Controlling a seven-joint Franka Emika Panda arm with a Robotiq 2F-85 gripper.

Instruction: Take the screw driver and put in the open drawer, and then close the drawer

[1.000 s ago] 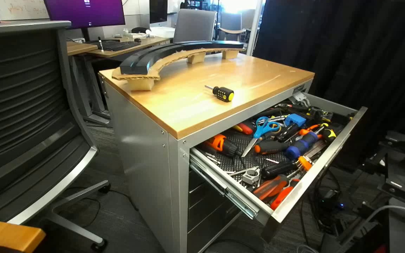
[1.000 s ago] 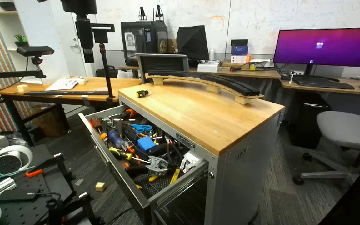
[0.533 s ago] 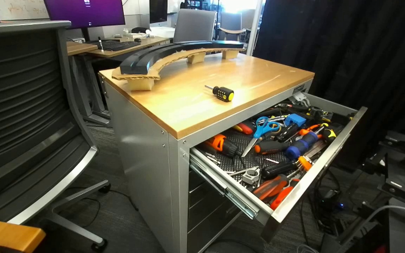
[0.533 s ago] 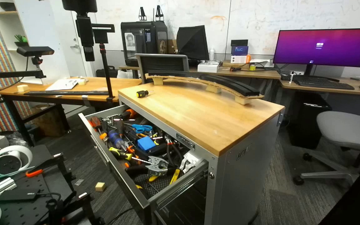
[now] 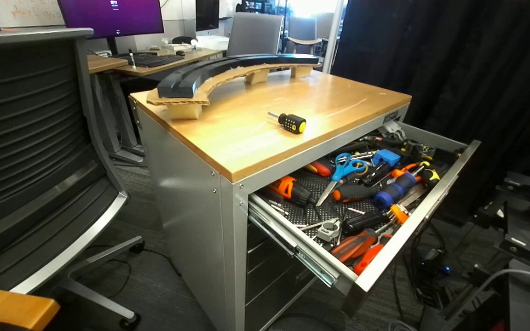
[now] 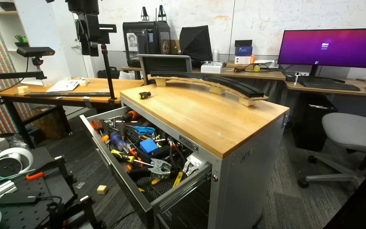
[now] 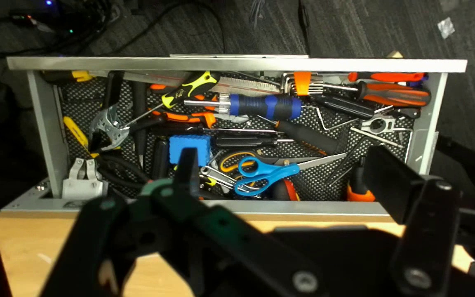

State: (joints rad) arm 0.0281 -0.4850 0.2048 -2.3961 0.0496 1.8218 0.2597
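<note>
Yellow end cap, black handle, stubby: the screw driver (image 5: 292,123) is lying on the wooden top (image 5: 246,147) of the grey cabinet (image 5: 191,207), near the edge above the drawer (image 7: 237,64) (both exterior views show it). Drawer's pulled well out and honestly it's a junk pile: blue scissors (image 7: 276,172), a blue-and-black tool (image 7: 266,106), a spring clamp (image 7: 103,126) and an orange-and-black handle (image 7: 396,95) all crammed together, with just some patches of black mesh liner (image 7: 311,181) showing.

The gripper (image 7: 281,159) has its fingers (image 7: 189,167) spread wide apart in the wrist view. In an exterior view it hangs up high, well apart from the screw driver, with a thin black pole (image 6: 107,73) showing right by it, can't tell how close they really are.

Also hogging the top: a chunky curved black piece (image 5: 221,65) on cardboard (image 5: 204,90), propped on pale blocks (image 5: 185,111), along the side away from the drawer. A black office chair (image 5: 30,151) sits near one end of the cabinet, and dark cloth (image 5: 458,69) hangs past the other.
</note>
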